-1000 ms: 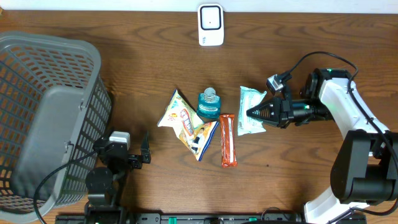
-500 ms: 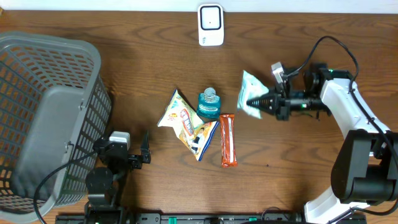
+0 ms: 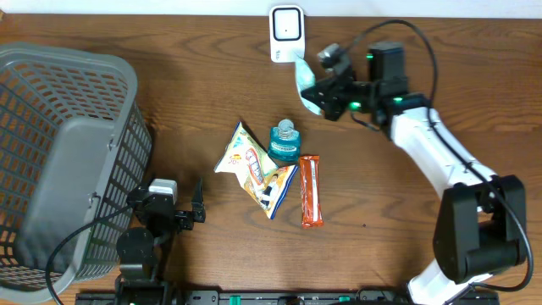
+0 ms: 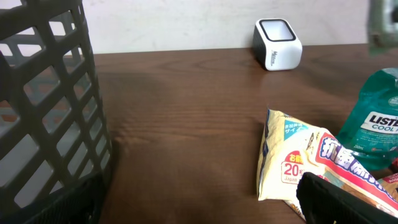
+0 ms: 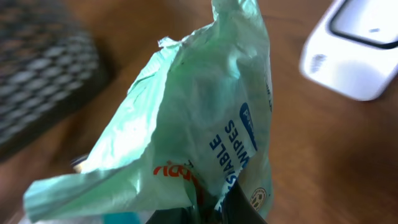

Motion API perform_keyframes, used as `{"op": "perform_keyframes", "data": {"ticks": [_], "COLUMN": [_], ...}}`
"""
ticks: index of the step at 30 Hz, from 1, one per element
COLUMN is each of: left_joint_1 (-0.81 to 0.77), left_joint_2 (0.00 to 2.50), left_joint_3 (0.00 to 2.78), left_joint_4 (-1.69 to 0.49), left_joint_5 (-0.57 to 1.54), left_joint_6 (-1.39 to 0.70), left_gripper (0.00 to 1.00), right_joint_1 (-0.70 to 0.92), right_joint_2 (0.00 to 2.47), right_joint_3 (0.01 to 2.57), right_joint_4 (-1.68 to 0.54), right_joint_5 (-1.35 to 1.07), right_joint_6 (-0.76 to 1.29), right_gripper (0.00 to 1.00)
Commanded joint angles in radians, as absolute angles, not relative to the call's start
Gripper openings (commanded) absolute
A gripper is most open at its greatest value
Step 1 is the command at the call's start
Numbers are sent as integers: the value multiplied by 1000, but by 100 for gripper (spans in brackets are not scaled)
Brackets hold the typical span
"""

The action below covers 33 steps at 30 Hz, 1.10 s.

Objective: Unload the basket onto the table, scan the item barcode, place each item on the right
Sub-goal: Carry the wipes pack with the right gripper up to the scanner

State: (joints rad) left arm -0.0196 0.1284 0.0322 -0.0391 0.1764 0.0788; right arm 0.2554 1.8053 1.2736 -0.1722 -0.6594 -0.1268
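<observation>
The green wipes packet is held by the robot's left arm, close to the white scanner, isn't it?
No, it is the right arm whose shut jaws hold the wipes packet, close to the white scanner. The overhead view shows it.

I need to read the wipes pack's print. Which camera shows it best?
Right wrist: the wipes pack fills the frame, lettering legible. Overhead shows only a small sliver beside the scanner. Left wrist gives at most an edge blur.
</observation>
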Motion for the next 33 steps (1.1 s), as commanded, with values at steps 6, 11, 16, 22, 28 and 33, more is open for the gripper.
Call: {"op": "perform_keyframes", "data": {"ticks": [6, 11, 16, 22, 28, 33], "left_joint_1": [-18, -18, -18, -18, -18, -18], "left_joint_2": [126, 126, 126, 126, 126, 126], "left_joint_3": [4, 4, 4, 4, 4, 4], "left_joint_4": [-51, -51, -51, -51, -51, -51], "left_joint_5": [175, 175, 175, 175, 175, 175], "left_joint_6": [74, 74, 74, 74, 74, 74], "left_gripper": [98, 98, 98, 98, 98, 98], "right_joint_1": [357, 366, 380, 393, 402, 400], "right_joint_2": [1980, 2221, 2406, 2509, 2513, 2506], "right_joint_3": [1567, 1908, 2161, 2266, 2277, 2350], "right_joint_4": [-160, -262, -311, -308, -305, -463], "right_joint_5": [-246, -158, -72, 18, 30, 196], "right_joint_6": [-95, -140, -183, -200, -199, -179], "right_gripper": [1, 1, 1, 1, 1, 1]}}
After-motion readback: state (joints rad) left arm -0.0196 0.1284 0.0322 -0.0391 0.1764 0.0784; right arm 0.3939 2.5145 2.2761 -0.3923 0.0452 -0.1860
